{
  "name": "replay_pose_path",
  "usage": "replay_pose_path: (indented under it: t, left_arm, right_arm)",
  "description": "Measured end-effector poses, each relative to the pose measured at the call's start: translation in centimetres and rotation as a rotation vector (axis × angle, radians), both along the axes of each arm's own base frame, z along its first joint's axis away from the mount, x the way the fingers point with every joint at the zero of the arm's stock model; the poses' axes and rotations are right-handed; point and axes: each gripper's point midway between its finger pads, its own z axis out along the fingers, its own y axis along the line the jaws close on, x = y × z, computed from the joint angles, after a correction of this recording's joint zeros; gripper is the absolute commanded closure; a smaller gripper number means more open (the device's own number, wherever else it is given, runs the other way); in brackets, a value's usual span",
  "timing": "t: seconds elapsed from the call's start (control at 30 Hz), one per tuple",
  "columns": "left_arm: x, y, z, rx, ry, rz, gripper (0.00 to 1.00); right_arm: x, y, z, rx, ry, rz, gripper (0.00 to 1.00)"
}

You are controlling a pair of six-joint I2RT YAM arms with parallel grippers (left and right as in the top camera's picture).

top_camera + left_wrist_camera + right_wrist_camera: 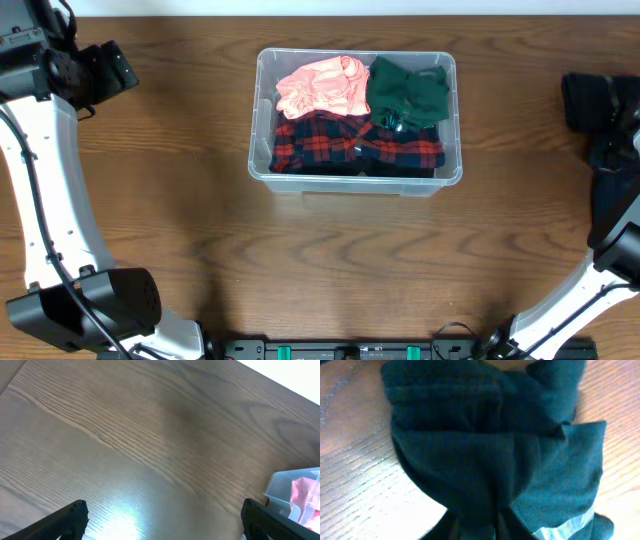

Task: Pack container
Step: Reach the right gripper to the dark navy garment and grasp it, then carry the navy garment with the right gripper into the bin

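Observation:
The clear container (262, 168) stands at the table's centre, and its corner (280, 484) shows in the left wrist view. Inside lie a pink garment (322, 87), a green garment (405, 92) and a red plaid garment (350, 148). A dark teal garment (490, 445) lies on the table at the far right (590, 100). My right gripper (477, 527) is over it, its jaws pinched together on a fold of the cloth. My left gripper (162, 520) hangs wide open over bare wood at the far left, holding nothing.
The wooden table (330, 260) runs all round the container. The left arm (40, 200) stands along the left edge and the right arm (610, 210) along the right edge. A black bar (350, 350) lines the near edge.

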Motion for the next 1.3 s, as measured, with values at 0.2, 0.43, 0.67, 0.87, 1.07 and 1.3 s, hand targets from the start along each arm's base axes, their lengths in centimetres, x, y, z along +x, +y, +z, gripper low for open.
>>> replay_pose_path:
  t: [0.2,0.43,0.67,0.87,1.07,1.3]
  left_arm:
    - [0.0,0.0,0.0,0.000,0.000,0.000,0.02]
    - [0.0,0.0,0.0,0.000,0.000,0.000,0.02]
    - [0.0,0.0,0.0,0.000,0.000,0.000,0.02]
    - [0.0,0.0,0.0,0.000,0.000,0.000,0.02]
    - [0.0,0.0,0.0,0.000,0.000,0.000,0.02]
    - [0.0,0.0,0.0,0.000,0.000,0.000,0.02]
  right_arm:
    - [-0.1,0.1,-0.1,0.006,-0.004,-0.018,0.99]
    - [-0.6,2.3,-0.4,0.046,0.055,0.011,0.99]
    - [2.0,6.9,2.6,0.038,0.019,0.132,0.99]
    - [5.6,11.2,10.8,-0.029,-0.201,0.256,0.99]
    - [7.5,17.5,20.8,-0.082,-0.463,0.484,0.99]
    - [6.1,25.9,28.8,-0.112,-0.655,0.728,0.99]
